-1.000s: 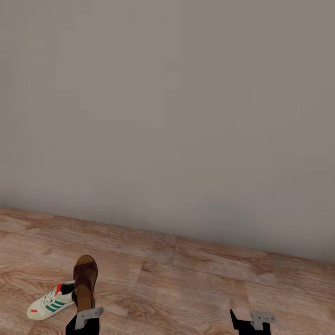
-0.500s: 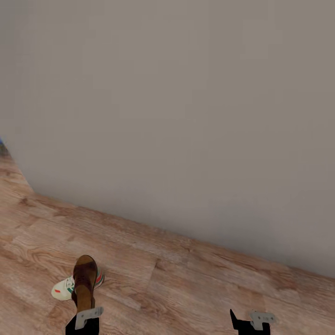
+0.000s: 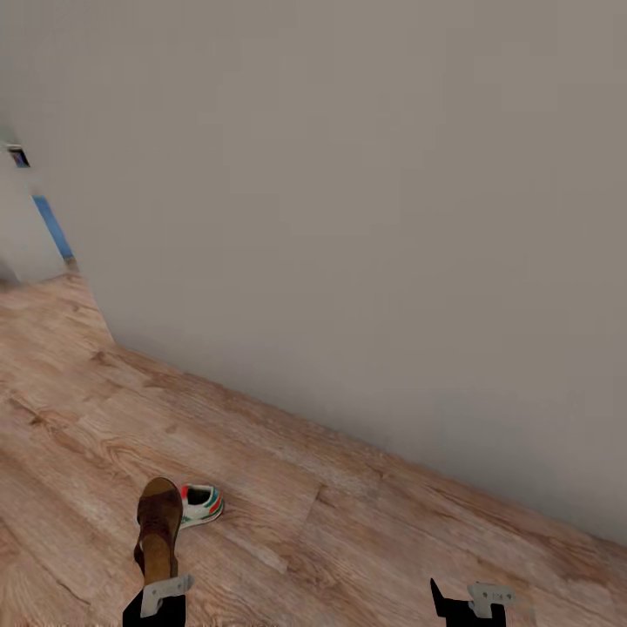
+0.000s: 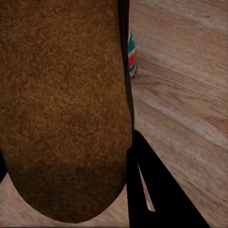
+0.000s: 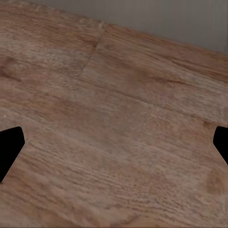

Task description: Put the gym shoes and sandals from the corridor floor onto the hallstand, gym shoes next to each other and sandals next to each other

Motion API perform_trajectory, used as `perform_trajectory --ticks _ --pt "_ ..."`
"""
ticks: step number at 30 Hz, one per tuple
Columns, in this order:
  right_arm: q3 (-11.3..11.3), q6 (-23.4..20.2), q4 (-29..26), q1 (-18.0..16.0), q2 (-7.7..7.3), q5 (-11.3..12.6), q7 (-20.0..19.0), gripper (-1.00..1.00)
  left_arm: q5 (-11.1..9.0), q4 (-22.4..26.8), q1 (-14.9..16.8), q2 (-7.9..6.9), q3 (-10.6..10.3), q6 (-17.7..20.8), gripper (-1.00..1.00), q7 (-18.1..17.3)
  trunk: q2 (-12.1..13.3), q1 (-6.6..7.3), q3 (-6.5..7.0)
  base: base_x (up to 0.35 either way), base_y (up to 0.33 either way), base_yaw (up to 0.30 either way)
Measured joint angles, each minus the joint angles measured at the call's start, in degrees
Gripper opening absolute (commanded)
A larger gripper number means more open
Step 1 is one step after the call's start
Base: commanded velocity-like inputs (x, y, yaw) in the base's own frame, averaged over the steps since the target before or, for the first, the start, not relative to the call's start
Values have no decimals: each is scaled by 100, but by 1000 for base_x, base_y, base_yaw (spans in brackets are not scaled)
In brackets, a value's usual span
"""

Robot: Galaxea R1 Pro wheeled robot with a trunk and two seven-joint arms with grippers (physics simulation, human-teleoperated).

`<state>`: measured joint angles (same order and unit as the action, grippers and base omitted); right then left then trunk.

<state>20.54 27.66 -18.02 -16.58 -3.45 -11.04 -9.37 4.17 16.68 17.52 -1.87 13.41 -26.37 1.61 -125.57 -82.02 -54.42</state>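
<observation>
Wood-grain corridor floor [image 3: 366,531] is bounded by a plain grey wall [image 3: 348,218], 1 sandal [image 3: 159,527] is gripped upright by the left gripper [image 3: 157,601], 1 gym shoe [image 3: 200,503] lies just behind it, and the right gripper [image 3: 466,601] jaws are spread, empty.

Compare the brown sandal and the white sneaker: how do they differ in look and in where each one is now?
The sandal is dark brown with a tan footbed; the sneaker is white with green and red marks. The sandal is held up off the floor by the left hand; the sneaker lies on the floor. The sandal shows nearly whole, while the sneaker is partly hidden behind it. Neither is on a rack.
</observation>
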Motion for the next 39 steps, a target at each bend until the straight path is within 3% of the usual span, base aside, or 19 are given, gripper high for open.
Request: perform_trajectory --ticks 17,26,39 --pt "4 0 -2 0 0 -1 0 100 -25 2 0 -3 26 -1 -100 5 0 0 0 0 0 273" --pt "3 0 -2 0 0 -1 0 100 -122 16 0 -16 424 -7 -100 23 0 0 0 0 0 273" --pt "0 0 4 0 0 -1 0 100 -126 30 0 -9 465 -9 -100 18 0 0 0 0 0 273"
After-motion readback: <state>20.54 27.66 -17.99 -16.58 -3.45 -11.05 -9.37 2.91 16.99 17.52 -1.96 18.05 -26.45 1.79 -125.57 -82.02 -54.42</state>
